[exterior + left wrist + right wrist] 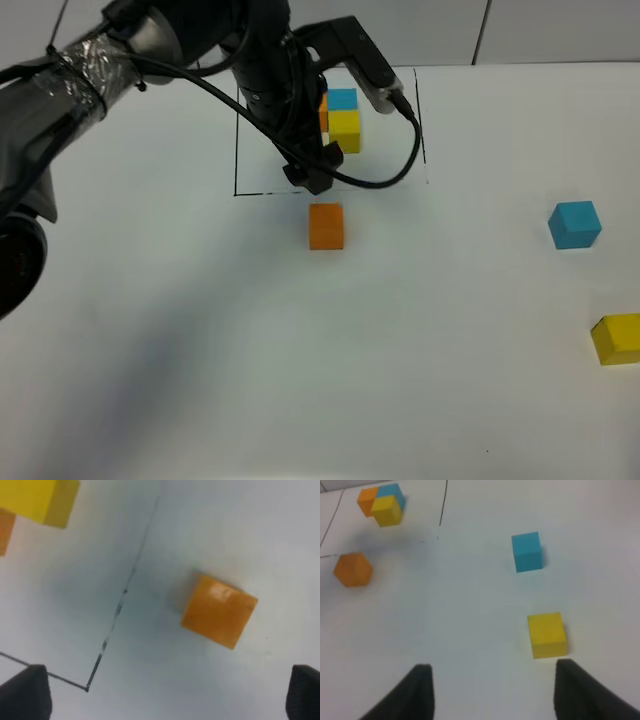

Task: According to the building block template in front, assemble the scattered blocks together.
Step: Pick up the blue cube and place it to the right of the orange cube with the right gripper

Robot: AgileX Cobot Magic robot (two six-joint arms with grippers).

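Observation:
The building block template (343,122) is a black-lined rectangle at the back holding joined orange, blue and yellow cubes; my left arm partly covers it. Just in front of its front line lies the loose orange block (326,225). My left gripper (315,172) hovers over that line, behind the orange block (218,611), open and empty (165,695). The blue block (574,223) and yellow block (616,338) lie far right. In the right wrist view my right gripper (492,690) is open and empty, with the yellow block (546,635) just ahead and the blue block (527,551) beyond.
A black cable (400,150) loops from the left arm over the template's right side. The white table (200,350) carries only the blocks and the drawn rectangle, whose front corner (87,687) shows in the left wrist view.

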